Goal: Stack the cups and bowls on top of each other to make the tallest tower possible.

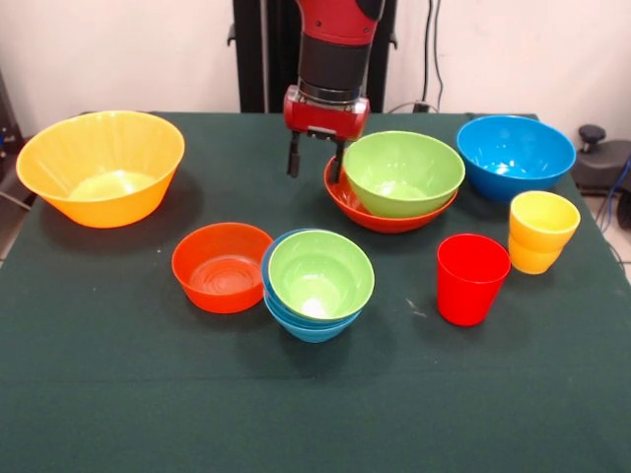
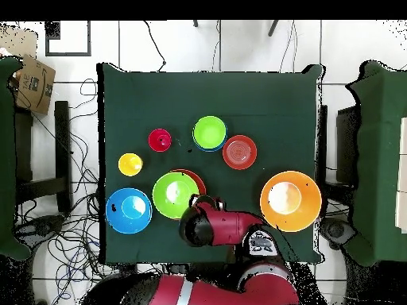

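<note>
Two fingers of the gripper (image 1: 315, 160) hang open at the rim of the red bowl (image 1: 347, 203) holding a green bowl (image 1: 402, 172); closing carelessly could tip both.

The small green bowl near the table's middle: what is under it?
The small green bowl sits nested in a blue bowl, of which only the rim and lower wall show. The blue bowl's inside is covered, so anything else between them cannot be seen.
</note>
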You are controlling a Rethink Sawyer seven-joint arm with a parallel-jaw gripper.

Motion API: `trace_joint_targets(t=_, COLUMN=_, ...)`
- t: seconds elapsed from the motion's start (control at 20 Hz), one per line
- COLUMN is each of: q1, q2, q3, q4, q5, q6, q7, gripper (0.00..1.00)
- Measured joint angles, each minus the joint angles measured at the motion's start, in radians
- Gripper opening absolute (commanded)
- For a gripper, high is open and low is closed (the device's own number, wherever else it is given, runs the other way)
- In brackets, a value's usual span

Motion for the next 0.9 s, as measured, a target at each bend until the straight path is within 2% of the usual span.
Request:
trace_joint_targets(t=0.5, q1=0.023, q2=-0.022, q3=0.008, q4=0.0, q5=0.058, q6=0.0, q7=0.0, gripper=1.0)
trace_joint_targets(t=0.9, q1=0.03, q2=-0.007, q3=0.01, q4=0.0, q5=0.061, q6=0.0, q7=0.0, gripper=1.0)
